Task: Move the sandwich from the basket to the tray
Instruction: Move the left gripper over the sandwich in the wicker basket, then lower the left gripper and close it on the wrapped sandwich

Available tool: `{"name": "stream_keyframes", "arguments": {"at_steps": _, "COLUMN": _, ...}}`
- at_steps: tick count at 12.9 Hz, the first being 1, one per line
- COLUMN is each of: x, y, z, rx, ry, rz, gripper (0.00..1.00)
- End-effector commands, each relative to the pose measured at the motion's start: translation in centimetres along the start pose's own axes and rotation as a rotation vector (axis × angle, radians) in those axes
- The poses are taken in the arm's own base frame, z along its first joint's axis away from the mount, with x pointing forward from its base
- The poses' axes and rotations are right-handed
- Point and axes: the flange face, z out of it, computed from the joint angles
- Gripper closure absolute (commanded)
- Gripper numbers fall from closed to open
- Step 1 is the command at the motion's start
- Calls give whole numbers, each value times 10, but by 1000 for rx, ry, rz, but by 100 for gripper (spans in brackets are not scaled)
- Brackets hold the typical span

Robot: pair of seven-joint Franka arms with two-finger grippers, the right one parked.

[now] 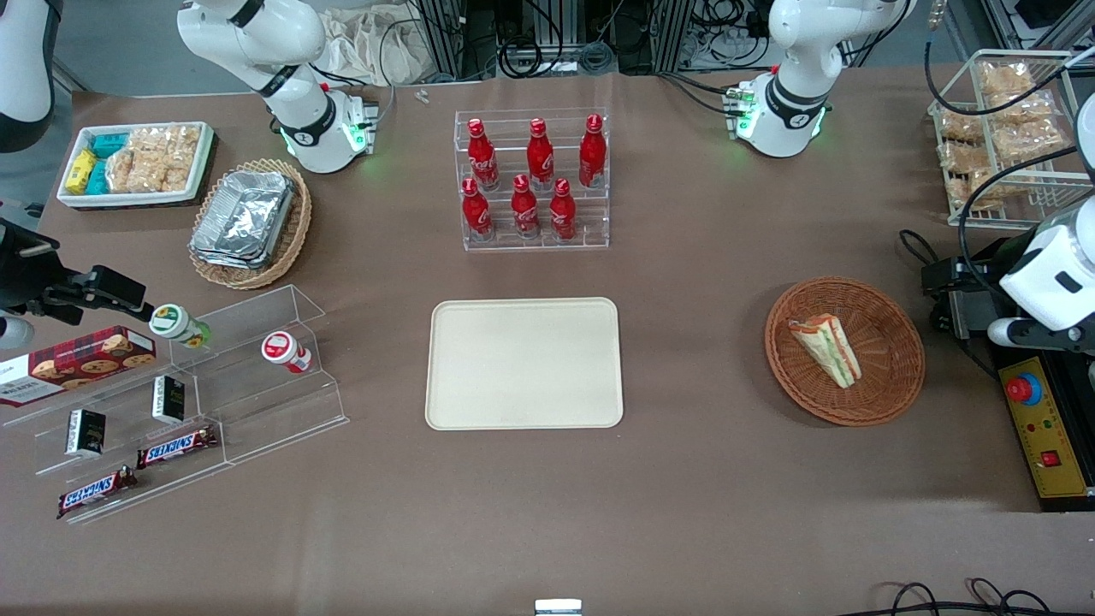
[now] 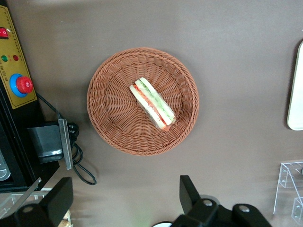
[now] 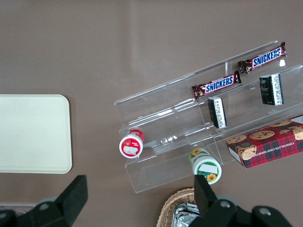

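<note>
The sandwich (image 1: 828, 346), a wrapped triangular wedge, lies flat in the round reddish-brown basket (image 1: 898, 393) toward the working arm's end of the table. The cream tray (image 1: 523, 364) lies empty at the table's middle, well apart from the basket. In the left wrist view the sandwich (image 2: 153, 104) lies across the middle of the basket (image 2: 109, 118), and an edge of the tray (image 2: 297, 94) shows. My gripper (image 2: 125, 189) hangs high above the table, open wide and empty, farther from the front camera than the basket. In the front view both arms show.
A control box with a red button (image 1: 1044, 428) and a black box with a looped cable (image 1: 954, 291) lie beside the basket. A rack of red bottles (image 1: 532, 180) stands farther back than the tray. A wire rack of bagged snacks (image 1: 1009, 128) stands near the arm's base.
</note>
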Motion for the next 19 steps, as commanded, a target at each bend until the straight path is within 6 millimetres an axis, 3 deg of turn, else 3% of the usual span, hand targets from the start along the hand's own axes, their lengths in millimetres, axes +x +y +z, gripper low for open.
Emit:
{"name": "stream_keyframes", "arguments": {"at_steps": 1, "x": -2, "y": -1, "z": -4, "rx": -14, "ry": -8, "rz": -19, "gripper": 0}}
{"name": "stream_keyframes", "arguments": {"at_steps": 3, "x": -1, "y": -1, "z": -2, "rx": -15, "ry": -12, "rz": -23, "gripper": 0}}
{"name": "stream_keyframes", "arguments": {"at_steps": 5, "x": 1, "y": 0, "z": 18, "rx": -11, "ry": -46, "rz": -70, "gripper": 0}}
{"name": "stream_keyframes", "arguments": {"at_steps": 11, "x": 12, "y": 17, "z": 157, "rx": -14, "ry": -5, "rz": -147, "gripper": 0}}
{"name": "stream_keyframes", "arguments": {"at_steps": 16, "x": 19, "y": 22, "z": 242, "rx": -45, "ry": 67, "rz": -246, "gripper": 0}}
{"name": "stream_keyframes", "arguments": {"at_steps": 19, "x": 24, "y": 23, "z": 276, "rx": -56, "ry": 38, "rz": -286, "gripper": 1}}
